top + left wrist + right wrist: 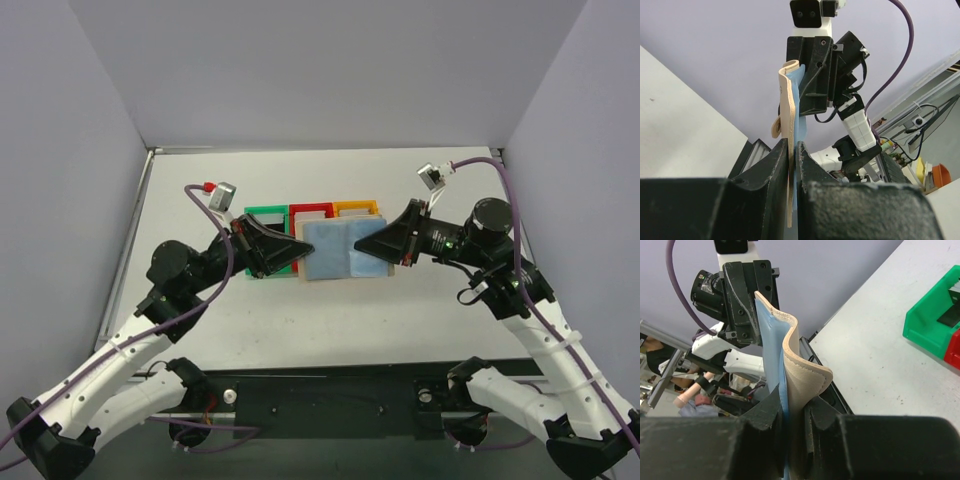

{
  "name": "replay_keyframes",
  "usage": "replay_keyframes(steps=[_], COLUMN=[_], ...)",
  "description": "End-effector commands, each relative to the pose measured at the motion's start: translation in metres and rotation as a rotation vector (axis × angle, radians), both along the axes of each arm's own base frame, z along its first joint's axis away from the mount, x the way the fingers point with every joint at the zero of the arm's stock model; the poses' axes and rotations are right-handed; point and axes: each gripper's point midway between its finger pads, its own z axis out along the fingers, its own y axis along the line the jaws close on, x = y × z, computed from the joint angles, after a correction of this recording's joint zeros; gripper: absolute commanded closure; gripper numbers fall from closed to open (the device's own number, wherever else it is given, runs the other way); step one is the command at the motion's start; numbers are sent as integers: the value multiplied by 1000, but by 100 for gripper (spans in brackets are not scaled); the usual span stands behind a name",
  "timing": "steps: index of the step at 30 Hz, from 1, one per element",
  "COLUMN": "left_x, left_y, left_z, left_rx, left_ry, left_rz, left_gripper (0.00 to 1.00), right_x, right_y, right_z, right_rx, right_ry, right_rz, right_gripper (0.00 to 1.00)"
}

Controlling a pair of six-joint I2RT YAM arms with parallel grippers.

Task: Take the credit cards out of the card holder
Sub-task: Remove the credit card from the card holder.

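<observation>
The card holder (345,250) is held spread open above the table between both arms, its light blue inner panels facing up. My left gripper (296,251) is shut on its left edge. In the left wrist view the tan leather and blue lining (787,100) stand pinched between the black fingers (775,165) of that gripper (793,152). My right gripper (386,244) is shut on the right edge. In the right wrist view its gripper (792,402) clamps the curled tan flap (802,365) and a blue panel (769,340). No credit cards show.
A green bin (262,213), a red bin (312,208) and an orange bin (357,207) stand in a row just behind the card holder. The green bin (930,325) also shows at the right of the right wrist view. White walls close in the table.
</observation>
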Motion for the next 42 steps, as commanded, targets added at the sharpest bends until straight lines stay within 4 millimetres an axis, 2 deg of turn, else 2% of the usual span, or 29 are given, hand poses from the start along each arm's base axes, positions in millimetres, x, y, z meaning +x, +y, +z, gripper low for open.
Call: replay_keyframes(steps=[1, 4, 14, 17, 19, 27, 35, 42], left_x=[-9, -11, -17, -18, -18, -19, -9, -4], left_y=[8, 10, 16, 17, 16, 17, 11, 6], left_z=[27, 27, 37, 38, 38, 37, 25, 20], left_rx=[-35, -30, -39, -39, -40, -38, -1, 4], left_ry=[-70, -72, -95, -97, -95, -97, -57, -44], left_rz=[5, 12, 15, 14, 15, 16, 25, 20], left_gripper=[91, 86, 85, 75, 72, 74, 72, 72], right_x=[-5, -2, 5, 5, 5, 7, 1, -3], right_y=[2, 0, 0, 0, -1, -1, -2, -3], right_z=[17, 16, 4, 4, 4, -1, 10, 12], right_rx=[52, 59, 69, 70, 71, 68, 89, 83], right_ry=[-55, -46, -8, -9, -12, 0, -11, -15], right_rz=[37, 23, 17, 19, 16, 11, 25, 24], right_gripper=[100, 100, 100, 100, 100, 100, 100, 100])
